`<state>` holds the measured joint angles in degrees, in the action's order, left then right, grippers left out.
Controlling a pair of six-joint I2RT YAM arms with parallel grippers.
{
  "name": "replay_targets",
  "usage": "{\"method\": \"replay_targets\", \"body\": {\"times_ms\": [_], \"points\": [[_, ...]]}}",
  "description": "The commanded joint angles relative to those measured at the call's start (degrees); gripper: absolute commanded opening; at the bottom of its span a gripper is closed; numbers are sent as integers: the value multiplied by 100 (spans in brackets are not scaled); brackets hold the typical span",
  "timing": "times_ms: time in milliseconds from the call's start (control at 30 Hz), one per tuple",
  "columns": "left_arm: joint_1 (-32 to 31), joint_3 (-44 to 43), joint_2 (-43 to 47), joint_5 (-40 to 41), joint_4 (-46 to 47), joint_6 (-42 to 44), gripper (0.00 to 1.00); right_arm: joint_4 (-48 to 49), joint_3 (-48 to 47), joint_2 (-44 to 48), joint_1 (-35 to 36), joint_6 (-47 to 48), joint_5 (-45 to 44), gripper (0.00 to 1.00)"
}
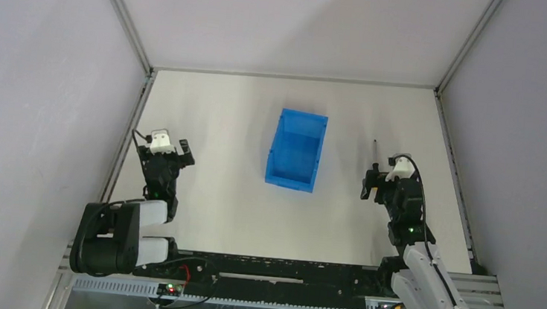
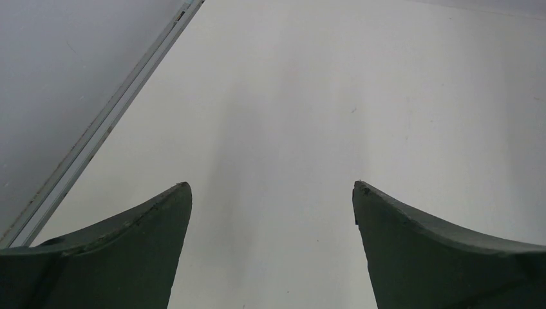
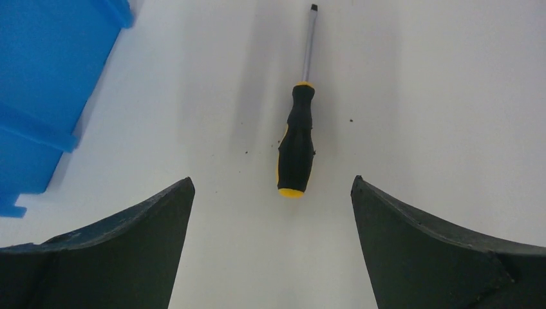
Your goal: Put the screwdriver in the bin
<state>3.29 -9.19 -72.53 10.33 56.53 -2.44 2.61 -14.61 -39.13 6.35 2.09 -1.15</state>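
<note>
The screwdriver lies flat on the white table, its black handle with the yellow end toward me and its thin shaft pointing away. My right gripper stands open just short of the handle end, touching nothing. From above, only the shaft shows beyond the right gripper. The blue bin sits mid-table, left of the screwdriver, and its corner shows in the right wrist view. My left gripper is open over bare table, far left of the bin, with nothing between its fingers.
Aluminium frame rails run along the table's left, right and far edges, against grey walls. A rail passes close to the left gripper. A few dark specks lie beside the screwdriver handle.
</note>
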Motion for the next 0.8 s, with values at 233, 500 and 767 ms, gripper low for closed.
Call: {"method": "replay_targets", "body": {"times_ms": [233, 500, 767], "points": [[-21, -194, 37, 42, 385, 103, 100, -2154, -2736, -1532, -61, -846, -931, 100], [-21, -188, 42, 40, 380, 103, 100, -3572, -4532, -4371, -463, -534, -544, 98], [-21, -189, 38, 40, 385, 103, 100, -3485, -4776, -5839, -600, -538, -183, 87]]}}
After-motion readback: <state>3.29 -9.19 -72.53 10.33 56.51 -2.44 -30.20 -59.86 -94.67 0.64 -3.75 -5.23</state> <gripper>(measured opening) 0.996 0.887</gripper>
